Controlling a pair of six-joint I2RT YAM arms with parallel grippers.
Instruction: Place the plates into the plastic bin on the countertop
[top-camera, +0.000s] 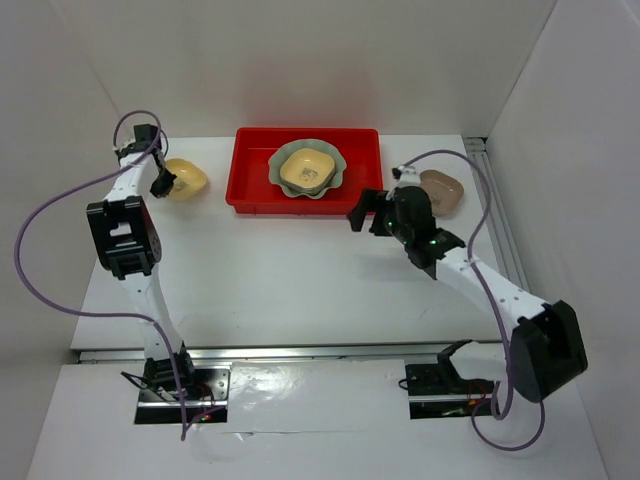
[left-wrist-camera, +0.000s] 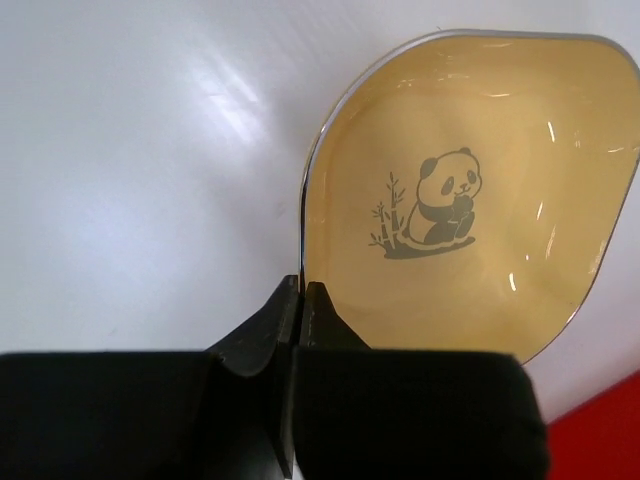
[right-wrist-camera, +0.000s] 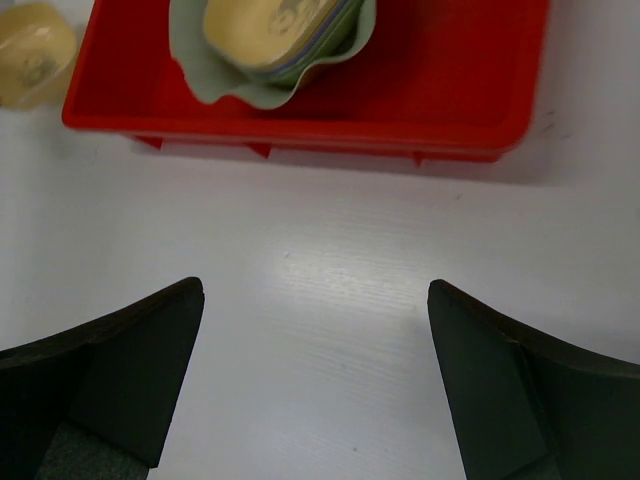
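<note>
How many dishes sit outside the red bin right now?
2. A yellow dish lies left of the red bin, its rim pinched by the left gripper; a brown dish lies right of it, beside the right gripper. No others visible outside it.

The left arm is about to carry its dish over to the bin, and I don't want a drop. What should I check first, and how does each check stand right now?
1. Left pincer shut on the rim of the yellow panda dish: ok.
2. That dish lifted off the countertop: cannot tell.
3. Right pincer open, empty, outside the red bin: ok.
4. Landing spot: the stack of small dishes sits on the pale green scalloped dish, with bare bin floor on either side: ok.
5. All plates in the bin: not ok, the brown dish lies to the bin's right.
</note>
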